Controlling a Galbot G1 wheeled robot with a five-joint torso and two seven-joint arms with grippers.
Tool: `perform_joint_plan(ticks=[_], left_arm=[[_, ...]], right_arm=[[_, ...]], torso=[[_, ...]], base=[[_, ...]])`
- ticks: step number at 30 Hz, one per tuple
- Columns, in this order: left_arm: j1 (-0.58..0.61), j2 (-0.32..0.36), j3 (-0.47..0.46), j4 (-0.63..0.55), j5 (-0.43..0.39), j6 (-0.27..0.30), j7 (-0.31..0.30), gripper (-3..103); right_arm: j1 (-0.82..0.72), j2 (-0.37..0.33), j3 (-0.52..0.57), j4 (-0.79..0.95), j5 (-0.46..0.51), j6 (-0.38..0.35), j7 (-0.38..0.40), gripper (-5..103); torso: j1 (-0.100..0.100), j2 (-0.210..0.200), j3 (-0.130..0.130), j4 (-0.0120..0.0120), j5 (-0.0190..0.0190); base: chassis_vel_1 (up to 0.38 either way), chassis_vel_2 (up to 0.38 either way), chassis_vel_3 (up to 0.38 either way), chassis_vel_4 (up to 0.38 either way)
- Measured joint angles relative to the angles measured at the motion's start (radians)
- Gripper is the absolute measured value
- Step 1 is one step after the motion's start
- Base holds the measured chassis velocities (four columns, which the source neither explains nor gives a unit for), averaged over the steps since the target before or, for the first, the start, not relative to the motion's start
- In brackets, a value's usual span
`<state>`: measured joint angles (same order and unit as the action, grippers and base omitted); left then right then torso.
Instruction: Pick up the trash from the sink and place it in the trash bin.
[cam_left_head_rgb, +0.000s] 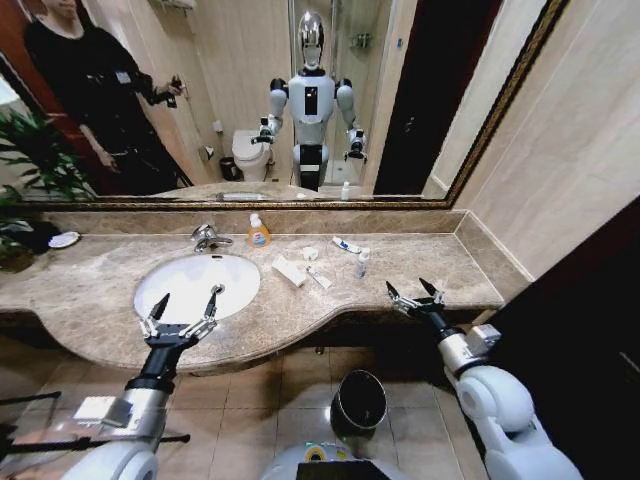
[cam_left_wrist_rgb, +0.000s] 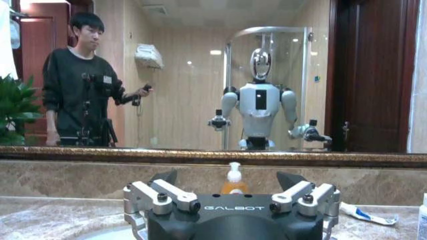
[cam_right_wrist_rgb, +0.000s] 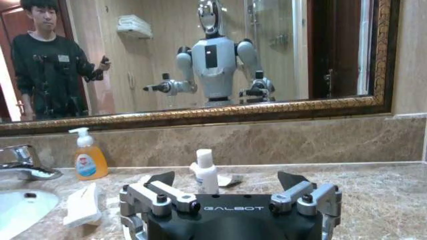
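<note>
The white oval sink (cam_left_head_rgb: 185, 280) is set in the marble counter. The trash lies on the counter to its right: a flat white packet (cam_left_head_rgb: 289, 271) (cam_right_wrist_rgb: 83, 205), a thin tube (cam_left_head_rgb: 318, 277), a crumpled scrap (cam_left_head_rgb: 310, 254), a second tube (cam_left_head_rgb: 346, 245) (cam_left_wrist_rgb: 367, 215) and a tiny bottle (cam_left_head_rgb: 361, 263) (cam_right_wrist_rgb: 206, 172). My left gripper (cam_left_head_rgb: 185, 305) (cam_left_wrist_rgb: 227, 177) hangs open over the sink's front rim, holding nothing. My right gripper (cam_left_head_rgb: 413, 292) (cam_right_wrist_rgb: 227, 179) is open above the counter's front right edge, short of the bottle. The black trash bin (cam_left_head_rgb: 359, 405) stands on the floor below the counter.
An orange soap bottle (cam_left_head_rgb: 258, 232) (cam_right_wrist_rgb: 89, 161) and the chrome faucet (cam_left_head_rgb: 208, 238) (cam_right_wrist_rgb: 23, 167) stand behind the basin. A plant (cam_left_head_rgb: 25, 180) and a small dish (cam_left_head_rgb: 63, 240) sit at the far left. A dark panel (cam_left_head_rgb: 570, 330) closes the right side. The mirror spans the back wall.
</note>
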<state>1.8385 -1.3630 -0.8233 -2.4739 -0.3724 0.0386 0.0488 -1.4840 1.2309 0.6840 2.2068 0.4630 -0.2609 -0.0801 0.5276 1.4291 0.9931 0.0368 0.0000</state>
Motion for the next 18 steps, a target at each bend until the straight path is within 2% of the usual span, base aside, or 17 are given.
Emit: perform_joint_plan(ticks=[11, 16, 18], left_arm=[[0.000, 0.000, 0.000, 0.000, 0.000, 0.000, 0.000, 100], [0.000, 0.000, 0.000, 0.000, 0.000, 0.000, 0.000, 100], [0.000, 0.000, 0.000, 0.000, 0.000, 0.000, 0.000, 100]], right_arm=[[0.082, -0.025, -0.041, -0.082, 0.019, 0.008, -0.009, 100], [0.106, -0.045, -0.065, -0.114, 0.029, 0.032, -0.069, 100], [0.123, -0.072, -0.068, -0.143, 0.052, 0.059, -0.136, 100]], torso=[[0.000, 0.000, 0.000, 0.0000, 0.0001], [0.000, 0.000, 0.000, 0.0000, 0.0001], [0.000, 0.000, 0.000, 0.0000, 0.0000]], base=[[0.000, 0.000, 0.000, 0.000], [0.000, 0.000, 0.000, 0.000], [0.000, 0.000, 0.000, 0.000]])
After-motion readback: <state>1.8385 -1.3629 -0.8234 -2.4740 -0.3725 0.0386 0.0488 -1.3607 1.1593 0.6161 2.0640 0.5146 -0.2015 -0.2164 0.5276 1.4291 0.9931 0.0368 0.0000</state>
